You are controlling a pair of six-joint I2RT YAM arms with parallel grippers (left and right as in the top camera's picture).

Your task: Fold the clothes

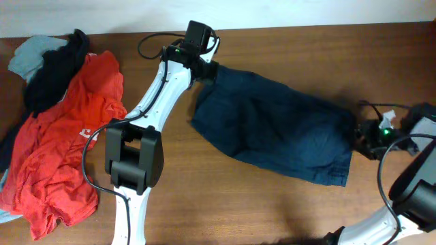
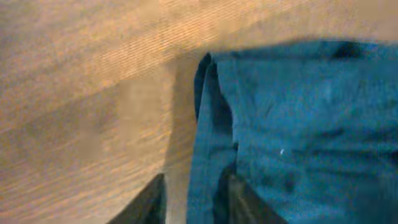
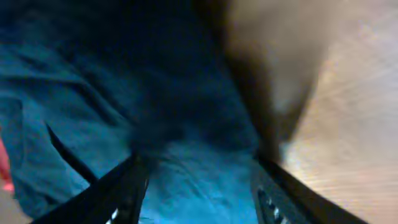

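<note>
Heap at left of table (image 1: 225,204) — red shirt (image 1: 68,136), black garment (image 1: 51,78) on top. Left gripper (image 1: 206,71) at upper-left corner of navy garment (image 1: 272,129); jaws parted, folded edge between fingers, not pinched. Garment lies flat mid-table, wrinkled. Right gripper (image 1: 360,139) at its right edge — jaws spread wide over cloth, nothing gripped.
</note>
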